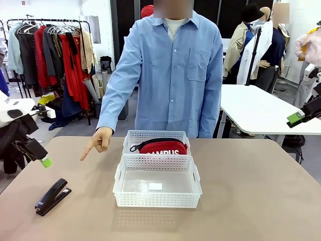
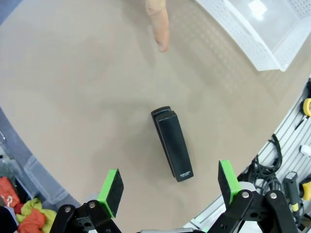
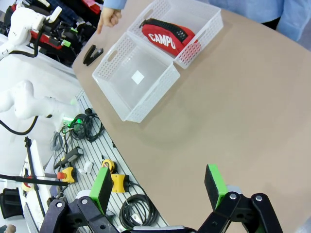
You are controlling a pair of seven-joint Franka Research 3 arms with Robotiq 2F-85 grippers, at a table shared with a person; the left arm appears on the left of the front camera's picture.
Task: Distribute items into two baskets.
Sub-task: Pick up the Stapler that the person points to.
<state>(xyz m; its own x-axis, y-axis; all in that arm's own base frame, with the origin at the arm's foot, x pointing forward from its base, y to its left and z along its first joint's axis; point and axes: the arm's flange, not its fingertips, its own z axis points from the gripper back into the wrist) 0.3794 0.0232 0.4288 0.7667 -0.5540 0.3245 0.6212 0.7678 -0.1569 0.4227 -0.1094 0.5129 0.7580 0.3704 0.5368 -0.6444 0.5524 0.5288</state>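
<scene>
Table (image 1: 261,191): tan top. Its near edge is cut off in the front view.

Person (image 1: 175,75): blue shirt, at the far side. One arm reaches down; the other hangs beside the torso.

Larger basket (image 1: 156,201): white lattice, mid-table, nearer the robot. A small white sticker lies on its floor.

Smaller basket (image 1: 150,135): directly behind the larger one. The two seem to touch (the seam is hard to make out).

Left gripper (image 2: 170,187): jaws spread wide, holding nothing, hovering above the table's left part. From the front just one green pad is clear.

Right gripper (image 3: 159,186): jaws spread wide, holding nothing, over the table's near-right edge, well apart from both baskets. At the front view's right edge a single green pad and a little of its black body show.

Red pouch (image 1: 163,147): lies in the smaller basket with its black strap at the left end. The near wall hides its lower half, clipping the white lettering.

Stapler (image 1: 52,196): black, flat on the table, well left of the larger basket. In the left wrist view it sits between the pads, clear of both.

Person's hand (image 1: 99,142): index finger pointing down, just left of the smaller basket. The wrist view catches a fingertip at its top edge.
</scene>
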